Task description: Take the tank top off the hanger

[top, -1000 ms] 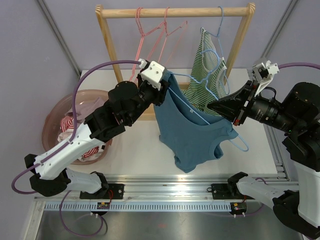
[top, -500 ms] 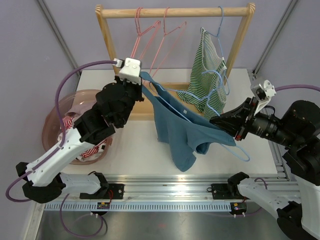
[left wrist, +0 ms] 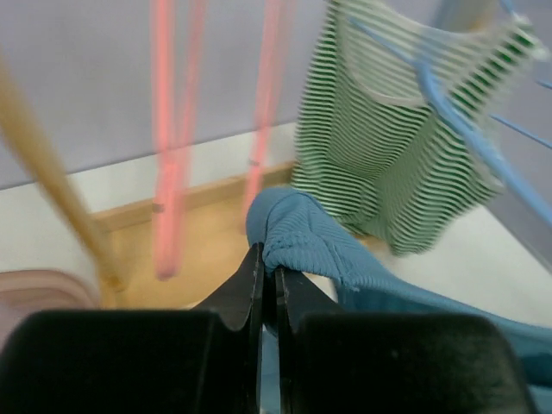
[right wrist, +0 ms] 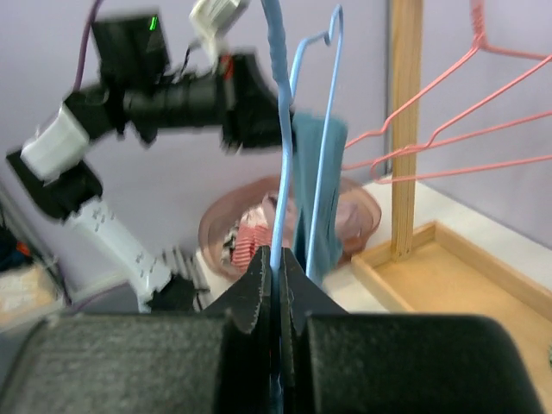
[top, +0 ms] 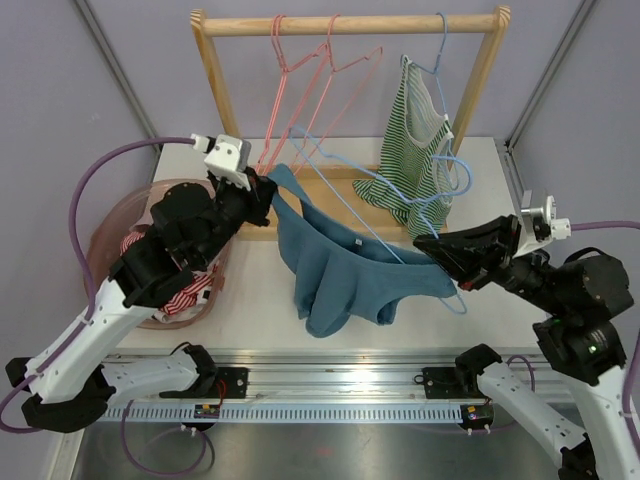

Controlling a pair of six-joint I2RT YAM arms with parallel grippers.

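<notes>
Spanning sideways, tank top (top: 340, 278) is pinched by left claw (left wrist: 267, 260), hanger (right wrist: 278, 129) by right claw (right wrist: 278, 260)

No legible text, brand, number or sign in any view.

- White tag (top: 355, 243) on the blue tank top (top: 340, 280): sits between the left gripper (top: 262, 190) and the right gripper (top: 425, 244), nearer the right one. Too small to read.
- Left base sticker (top: 208, 409), orange-red, well below the left gripper at the near edge of the counter (top: 260, 300). Markings not resolvable.
- Right base sticker (top: 487, 410), same kind, well below the right gripper. Not resolvable.
- Green lamp (right wrist: 153, 21) on the arm behind the left gripper, right wrist view: lit, carries no characters.
</notes>
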